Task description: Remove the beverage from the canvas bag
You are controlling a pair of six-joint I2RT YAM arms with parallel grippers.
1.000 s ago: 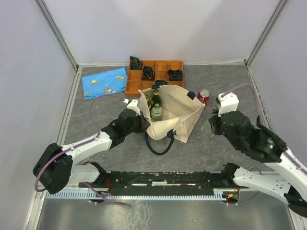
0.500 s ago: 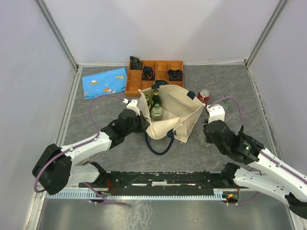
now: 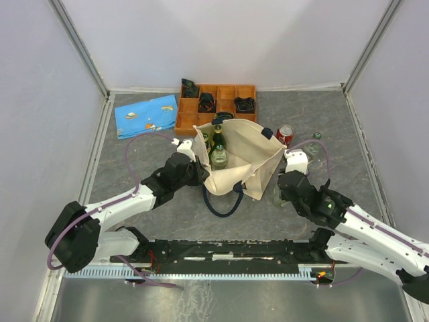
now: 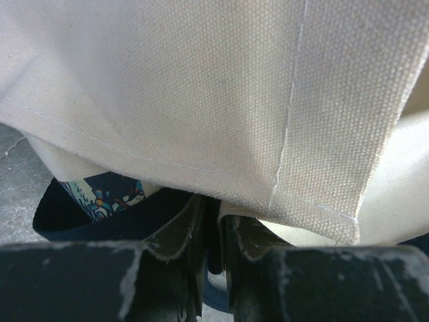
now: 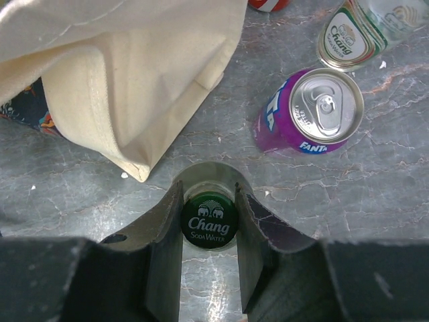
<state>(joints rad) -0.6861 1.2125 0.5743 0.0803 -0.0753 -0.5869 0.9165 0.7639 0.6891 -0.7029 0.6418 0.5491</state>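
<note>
The cream canvas bag (image 3: 244,164) stands open at the table's middle, with two green bottles (image 3: 218,147) upright inside and a navy handle hanging at its front. My left gripper (image 3: 200,172) is at the bag's left edge. In the left wrist view its jaws (image 4: 213,225) are shut on a fold of the canvas (image 4: 201,100). My right gripper (image 5: 209,225) is shut on the green cap of a clear Chang soda water bottle (image 5: 209,221). It holds the bottle upright just off the bag's right front corner (image 3: 277,196).
A purple Fanta can (image 5: 312,111) stands right of the held bottle, with another Chang bottle (image 5: 348,37) standing beyond it. A red can (image 3: 285,134) stands by the bag's far right side. An orange tray (image 3: 184,124) and a blue pouch (image 3: 146,115) lie at the back.
My right arm has swung left and toward the near edge, carrying the bottle down to the bag's right front corner. The left arm and the bag have not moved.
</note>
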